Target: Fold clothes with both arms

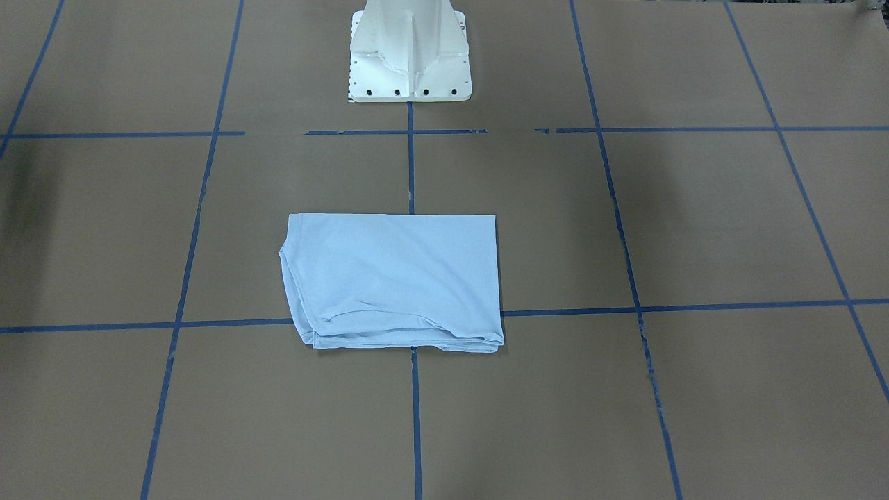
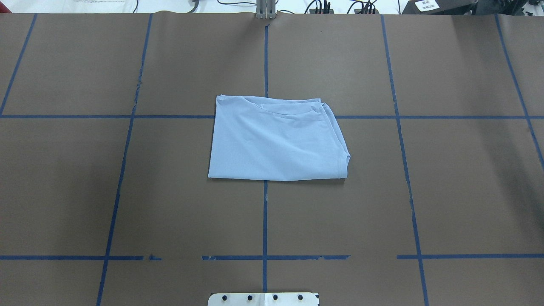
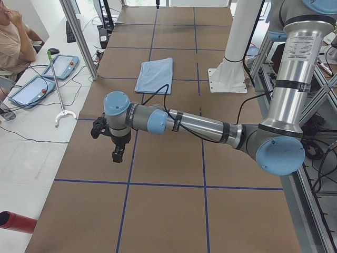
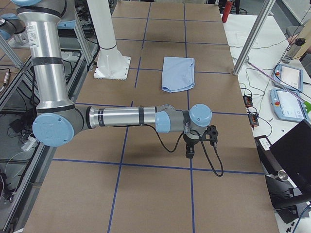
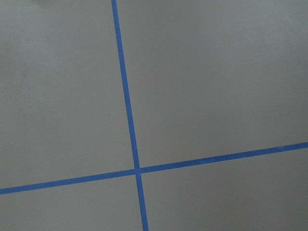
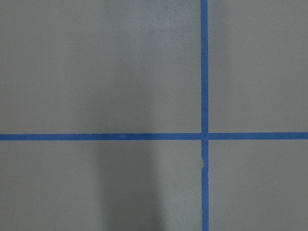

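Note:
The light blue T-shirt [image 2: 276, 140] lies folded into a flat rectangle at the middle of the table; it also shows in the front view [image 1: 392, 281], the left side view [image 3: 154, 75] and the right side view [image 4: 178, 73]. Its print and collar label are hidden inside the fold. My left gripper [image 3: 116, 154] hangs above the table far to the left of the shirt. My right gripper [image 4: 189, 152] hangs far to the right of it. Both show only in the side views, so I cannot tell whether they are open or shut. Neither holds the shirt.
The table [image 2: 127, 191] is covered in brown paper with a blue tape grid. The white pedestal base [image 1: 411, 52] stands on my side of the shirt. Tablets [image 3: 50, 76], cables and a seated person [image 3: 13, 37] are at the operators' side. Both wrist views show only paper and tape.

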Tool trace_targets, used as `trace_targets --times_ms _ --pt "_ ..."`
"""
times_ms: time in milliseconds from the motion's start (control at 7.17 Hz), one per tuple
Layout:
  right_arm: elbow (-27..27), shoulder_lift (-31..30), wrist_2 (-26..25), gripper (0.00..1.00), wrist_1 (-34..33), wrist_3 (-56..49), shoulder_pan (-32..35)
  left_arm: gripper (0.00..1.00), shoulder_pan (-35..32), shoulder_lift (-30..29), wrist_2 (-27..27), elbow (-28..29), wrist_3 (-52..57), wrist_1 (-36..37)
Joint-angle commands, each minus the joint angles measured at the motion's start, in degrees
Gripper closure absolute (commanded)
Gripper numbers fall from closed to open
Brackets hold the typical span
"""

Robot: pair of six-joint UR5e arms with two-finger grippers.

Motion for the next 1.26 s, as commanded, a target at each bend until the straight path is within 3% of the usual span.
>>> trace_targets --times_ms 0,279,697,1116 --pt "-1.1 0.1 0.0 0.0 1.7 0.2 -0.3 0.0 0.0 -2.9 0.0 2.7 -0.2 3.6" --pt "-4.7 0.3 0.0 0.0 7.8 0.4 -0.4 0.0 -0.2 -2.7 -0.5 4.4 0.2 3.1" --pt "-5.2 2.3 0.0 0.0 8.5 0.4 -0.5 0.0 -0.2 -2.0 -0.5 3.9 0.3 3.0" --pt "-6.4 7.8 0.8 0.0 -0.3 0.5 -0.7 0.0 -0.2 -2.0 -0.6 3.9 0.3 2.9"
